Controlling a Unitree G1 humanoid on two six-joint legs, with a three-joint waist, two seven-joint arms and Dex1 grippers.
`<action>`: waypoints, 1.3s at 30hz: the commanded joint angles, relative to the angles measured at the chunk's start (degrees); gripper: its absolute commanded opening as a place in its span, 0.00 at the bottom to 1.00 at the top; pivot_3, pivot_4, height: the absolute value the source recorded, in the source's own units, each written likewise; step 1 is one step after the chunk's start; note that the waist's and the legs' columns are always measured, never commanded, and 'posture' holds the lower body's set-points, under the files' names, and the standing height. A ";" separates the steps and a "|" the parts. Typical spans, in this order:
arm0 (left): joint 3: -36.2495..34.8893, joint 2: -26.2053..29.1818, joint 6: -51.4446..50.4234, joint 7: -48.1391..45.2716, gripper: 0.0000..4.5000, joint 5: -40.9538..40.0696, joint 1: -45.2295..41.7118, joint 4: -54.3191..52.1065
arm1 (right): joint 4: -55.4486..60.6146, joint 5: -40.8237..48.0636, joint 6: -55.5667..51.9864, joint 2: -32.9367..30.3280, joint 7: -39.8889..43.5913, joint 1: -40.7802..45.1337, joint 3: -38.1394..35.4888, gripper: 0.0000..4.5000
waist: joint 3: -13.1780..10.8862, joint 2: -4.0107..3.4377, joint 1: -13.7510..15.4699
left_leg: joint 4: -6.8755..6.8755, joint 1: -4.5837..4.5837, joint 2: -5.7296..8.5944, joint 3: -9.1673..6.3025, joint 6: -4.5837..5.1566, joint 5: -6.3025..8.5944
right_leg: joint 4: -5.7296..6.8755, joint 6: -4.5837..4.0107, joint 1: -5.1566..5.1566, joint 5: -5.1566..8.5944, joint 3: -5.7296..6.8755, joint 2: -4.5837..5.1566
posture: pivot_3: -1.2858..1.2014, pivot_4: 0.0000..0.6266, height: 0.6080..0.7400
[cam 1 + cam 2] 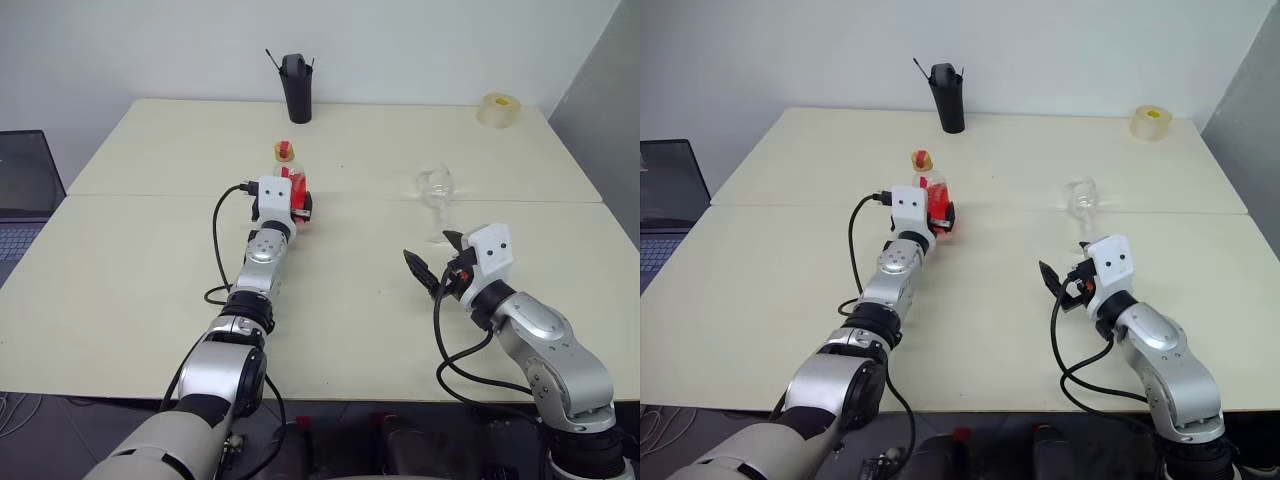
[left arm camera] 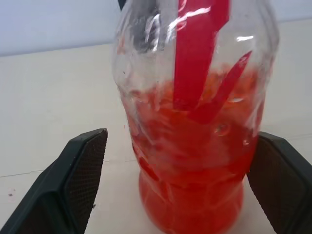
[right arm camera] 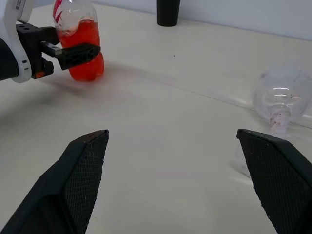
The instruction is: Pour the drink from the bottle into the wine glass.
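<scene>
- Left gripper [image 3: 73,53] at the bottle [image 2: 192,122], jaws wide open, one on each side of the round body, not squeezing yet.
- Bottle upright on the tabletop [image 1: 130,260], about in the middle, with the red drink [image 2: 190,175] filling the lower part and the yellow-and-red cap [image 1: 285,151] on top.
- Right gripper [image 1: 438,268] low over the tabletop, jaws wide open, holding nothing.
- Wine glass [image 1: 436,190] upright to the right of the bottle, well apart from it, just past the right gripper.
- Could tip the bottle over: a push from one jaw before the other touches.
- Could squash the bottle: thin, soft-looking plastic, so a hard squeeze may dent it or let it slip.
- Could pour nothing: cap looks to be on still, so no drink comes out until it is off.
- Could spill red drink on the pale tabletop: small glass mouth, easy to miss.
- Could knock the glass down: thin stem, small foot, hard to see because clear, and the right gripper very near.
- Counted: one bottle, one wine glass, one tall black cup [image 1: 296,88] at the far edge, one roll of tape [image 1: 498,109] at the far right corner, one laptop [image 1: 25,195] off to the left, two grippers.
</scene>
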State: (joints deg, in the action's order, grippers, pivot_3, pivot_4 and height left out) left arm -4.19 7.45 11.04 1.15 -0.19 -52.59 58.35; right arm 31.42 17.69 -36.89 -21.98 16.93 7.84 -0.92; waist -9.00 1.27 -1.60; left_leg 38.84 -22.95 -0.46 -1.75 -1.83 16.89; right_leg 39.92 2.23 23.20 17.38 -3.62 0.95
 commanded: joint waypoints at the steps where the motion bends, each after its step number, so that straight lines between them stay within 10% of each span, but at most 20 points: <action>1: -0.96 -0.43 4.04 0.15 0.99 -0.22 -3.40 2.92 | 2.82 -0.21 0.39 0.04 -0.29 0.13 -0.38 1.00 | 0.00 0.00 0.00 | 0.00 0.00 0.00 0.01 0.00 0.00 | 0.00 0.00 0.00 0.00 0.00 0.00 | 0.52 0.24 1.00; 8: -2.14 -1.21 6.44 -0.79 0.99 -0.70 -6.78 8.73 | 4.04 -0.80 -0.04 0.11 -0.64 -0.66 -0.04 1.00 | 0.00 0.00 -0.10 | 0.00 0.01 0.01 0.02 -0.03 -0.01 | 0.00 0.01 0.00 0.00 -0.01 -0.01 | 0.52 0.24 1.00; 16: -2.38 -0.80 8.43 0.18 0.56 0.23 -6.67 12.84 | 4.64 -1.23 -0.41 -0.10 -1.19 -0.77 -0.34 1.00 | 0.00 0.00 -0.04 | 0.00 0.01 0.01 0.01 -0.05 -0.03 | 0.00 0.01 0.00 0.00 0.00 -0.02 | 0.52 0.24 1.00; 23: -2.36 0.05 11.08 -4.75 0.47 0.18 -6.55 12.25 | 4.53 0.44 -2.12 -0.38 -1.56 0.68 -3.86 1.00 | 0.00 0.00 -0.06 | 0.00 0.01 0.01 0.02 -0.06 -0.04 | 0.01 0.01 0.00 0.00 0.00 -0.03 | 0.52 0.24 1.00; 39: 7.18 7.32 -2.76 -52.22 0.46 -8.47 10.24 -26.34 | 8.91 18.81 -15.83 -8.14 7.22 11.34 -9.50 1.00 | -0.01 -0.03 -0.33 | 0.01 0.00 -0.08 0.02 -0.03 -0.02 | 0.03 0.00 0.02 0.01 -0.06 -0.10 | 0.52 0.24 1.00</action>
State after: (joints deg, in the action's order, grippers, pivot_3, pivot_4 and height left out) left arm 2.26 14.20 11.05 -47.41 -5.84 -42.17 39.42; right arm 37.60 33.60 -51.42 -29.36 23.68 17.56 -8.73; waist -9.01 1.24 -1.93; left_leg 38.85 -22.95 -0.54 -1.74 -1.84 16.88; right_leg 39.96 2.23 23.23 17.39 -3.68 0.85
